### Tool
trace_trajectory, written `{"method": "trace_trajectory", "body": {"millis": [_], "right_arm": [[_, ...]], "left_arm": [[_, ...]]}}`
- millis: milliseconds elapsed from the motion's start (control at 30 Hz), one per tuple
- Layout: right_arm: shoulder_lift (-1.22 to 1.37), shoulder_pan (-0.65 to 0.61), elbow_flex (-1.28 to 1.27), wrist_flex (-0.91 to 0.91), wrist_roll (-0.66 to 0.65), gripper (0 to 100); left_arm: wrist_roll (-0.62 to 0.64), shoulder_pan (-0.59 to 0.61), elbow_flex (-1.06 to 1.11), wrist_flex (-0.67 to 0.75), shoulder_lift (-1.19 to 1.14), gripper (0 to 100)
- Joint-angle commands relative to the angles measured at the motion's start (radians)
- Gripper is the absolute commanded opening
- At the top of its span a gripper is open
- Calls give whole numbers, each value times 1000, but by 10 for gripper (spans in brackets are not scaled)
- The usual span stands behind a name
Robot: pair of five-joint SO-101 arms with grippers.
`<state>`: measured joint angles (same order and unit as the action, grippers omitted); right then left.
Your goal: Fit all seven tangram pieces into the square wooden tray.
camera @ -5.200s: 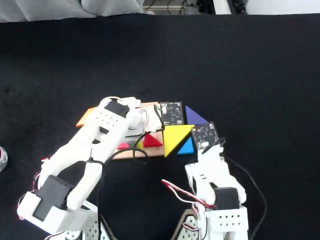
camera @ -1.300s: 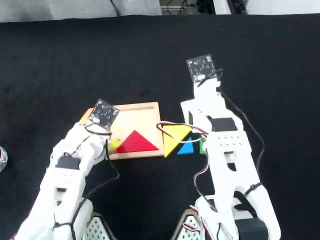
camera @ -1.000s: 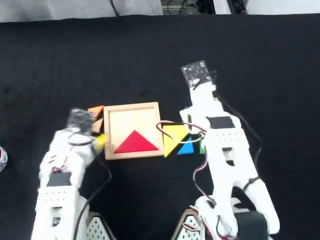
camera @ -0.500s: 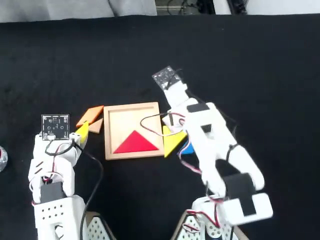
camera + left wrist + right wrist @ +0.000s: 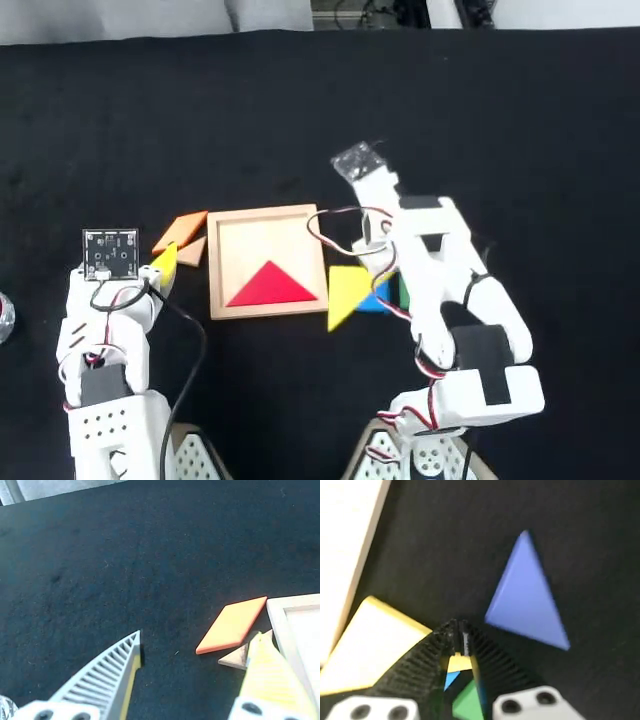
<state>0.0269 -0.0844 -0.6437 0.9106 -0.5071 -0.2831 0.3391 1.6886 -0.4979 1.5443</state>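
The square wooden tray (image 5: 222,300) holds one red triangle (image 5: 270,287). Left of it lie an orange parallelogram (image 5: 180,230) and a small tan triangle (image 5: 192,250). Beside these, my left gripper (image 5: 198,639) is open and empty, with its yellow finger (image 5: 163,263) near them. Right of the tray, a big yellow triangle (image 5: 345,292), a blue piece (image 5: 376,298) and a green piece (image 5: 404,291) lie together. My right gripper (image 5: 458,628) is shut and empty, low over the yellow triangle (image 5: 370,650), next to a purple triangle (image 5: 527,600). The right arm (image 5: 425,250) covers part of that cluster.
The table is a black cloth, open behind the tray and to the far right. The tray's edge (image 5: 350,555) lies close to the right gripper. A small clear object (image 5: 5,318) sits at the table's left edge.
The left arm drew back leftward off the tray, leaving the red triangle inside, and has kept still for the last half second. The right arm moved farther back, over the pieces right of the tray.
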Motion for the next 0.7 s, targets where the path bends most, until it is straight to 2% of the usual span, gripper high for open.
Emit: {"method": "trace_trajectory", "body": {"millis": [0, 167, 267, 333, 400, 467, 567, 600, 667], "right_arm": [[-61, 9, 65, 140, -64, 11], [-309, -18, 22, 199, -141, 11], [-472, -130, -104, 175, -261, 12], [-533, -219, -196, 209, -402, 23], [-542, -250, -209, 296, -516, 93], [-529, -250, -188, 348, -562, 213], [-489, -278, -171, 422, -755, 391], [-472, -288, -165, 431, -807, 430], [-446, -296, -140, 422, -832, 446]], "left_arm": [[8, 2, 19, -3, 12, 328], [8, 2, 19, -3, 12, 328], [8, 2, 19, -3, 12, 328], [8, 2, 19, -3, 12, 328], [8, 2, 19, -3, 12, 328], [8, 4, 19, -3, 12, 328], [8, 2, 19, -3, 12, 328], [8, 2, 19, -3, 12, 328], [8, 2, 19, -3, 12, 328]]}}
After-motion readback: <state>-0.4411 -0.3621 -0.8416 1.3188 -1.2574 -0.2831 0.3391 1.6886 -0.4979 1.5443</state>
